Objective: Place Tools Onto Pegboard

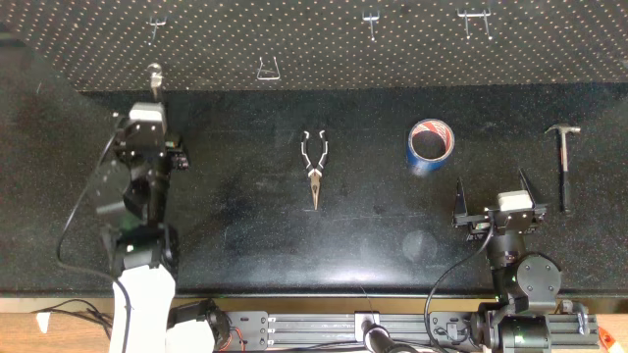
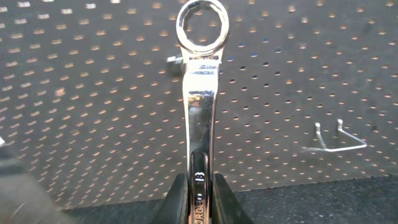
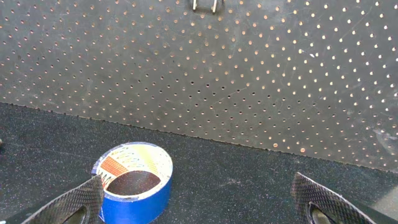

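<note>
1. Pegboard [image 1: 392,49] [image 2: 93,93] [image 3: 249,74]: dark perforated panel standing along the far edge, spanning the scene from left to right.
2. Worktop [image 1: 245,216]: black, lying near of the pegboard and carrying the loose tools.
3. Left gripper [image 1: 153,98] [image 2: 200,193]: at far left, up against the pegboard. Its fingers are closed tight on the lower shaft of the wrench.
4. Right gripper [image 1: 493,191] [image 3: 199,205]: at near right over the worktop. Its fingers are spread wide with nothing between them.
5. Hammer [image 1: 564,167]: lying flat at the far right of the worktop, head toward the pegboard, handle running nearward.
6. Tape roll [image 1: 430,145] [image 3: 134,180]: blue, right of centre, standing on its flat side with the hole upward. It is farther off than the right gripper and a little to its left.
7. Pliers [image 1: 314,167]: at centre, lying flat, pale handles parted toward the pegboard, nose pointing near.
8. Wrench [image 1: 154,76] [image 2: 201,106]: bright metal, held upright with the ring end up, in front of the pegboard at far left.
9. Wire hook [image 1: 268,71] [image 2: 336,140]: on the pegboard, right of the wrench and well apart from it.
10. Short peg [image 2: 173,60]: just beside the wrench shaft under the ring. Contact between the two cannot be told.
</note>
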{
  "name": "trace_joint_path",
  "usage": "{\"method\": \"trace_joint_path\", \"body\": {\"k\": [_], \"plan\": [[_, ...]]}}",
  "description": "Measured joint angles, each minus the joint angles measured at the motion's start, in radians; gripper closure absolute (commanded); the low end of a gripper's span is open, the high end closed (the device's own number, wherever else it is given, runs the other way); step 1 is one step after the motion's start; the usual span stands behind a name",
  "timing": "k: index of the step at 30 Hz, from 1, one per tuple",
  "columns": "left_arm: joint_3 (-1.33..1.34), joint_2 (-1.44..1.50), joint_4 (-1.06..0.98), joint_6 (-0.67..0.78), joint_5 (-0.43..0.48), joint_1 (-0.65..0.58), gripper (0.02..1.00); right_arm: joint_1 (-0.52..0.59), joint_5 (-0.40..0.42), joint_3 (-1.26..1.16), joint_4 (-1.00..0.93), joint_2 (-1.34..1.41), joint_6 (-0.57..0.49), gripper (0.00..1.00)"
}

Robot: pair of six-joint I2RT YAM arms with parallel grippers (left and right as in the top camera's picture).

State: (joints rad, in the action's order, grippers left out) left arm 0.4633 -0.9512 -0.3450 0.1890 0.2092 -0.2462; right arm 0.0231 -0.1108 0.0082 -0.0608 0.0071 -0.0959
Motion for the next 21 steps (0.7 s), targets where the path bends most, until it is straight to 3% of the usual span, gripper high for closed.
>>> {"method": "trace_joint_path", "body": {"k": [6,13,18,21], "plan": [[-0.169,0.193,-0.124,-0.012,-0.027,-0.002,0.993,0.0,0.0,0.0,0.0,0.0,0.0,0.02],[-0.219,0.013,-0.438,-0.012,-0.03,-0.002,0.991,0.0,0.0,0.0,0.0,0.0,0.0,0.023],[-0.182,-0.15,-0.459,-0.011,-0.031,-0.051,0.991,0.0,0.0,0.0,0.0,0.0,0.0,0.023],[-0.057,-0.241,-0.364,-0.011,-0.03,-0.051,0.991,0.0,0.0,0.0,0.0,0.001,0.0,0.023]]}}
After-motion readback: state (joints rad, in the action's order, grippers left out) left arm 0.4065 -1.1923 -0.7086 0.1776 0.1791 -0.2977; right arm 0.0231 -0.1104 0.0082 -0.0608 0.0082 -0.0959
